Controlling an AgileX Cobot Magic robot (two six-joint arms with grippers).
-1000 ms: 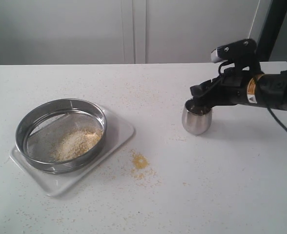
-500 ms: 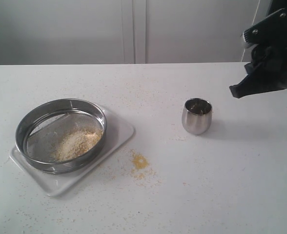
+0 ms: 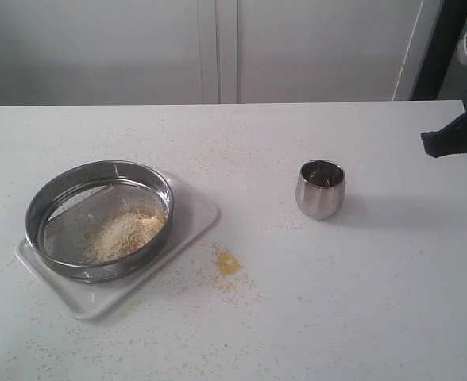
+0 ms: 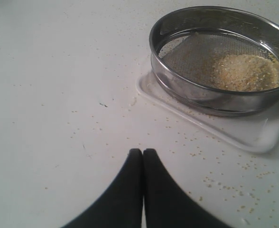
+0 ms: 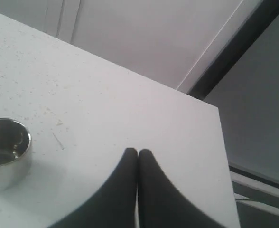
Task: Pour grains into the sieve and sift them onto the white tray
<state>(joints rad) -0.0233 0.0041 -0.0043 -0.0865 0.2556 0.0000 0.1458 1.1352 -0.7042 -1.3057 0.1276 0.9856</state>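
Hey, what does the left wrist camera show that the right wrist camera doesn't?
Only the left wrist view: the sieve holding a heap of grains, resting on the white tray, plus the left pincer, shut. Only the right wrist view: the steel cup, a pale wall in the background, and the right pincer, shut. Both: the white table with scattered specks.
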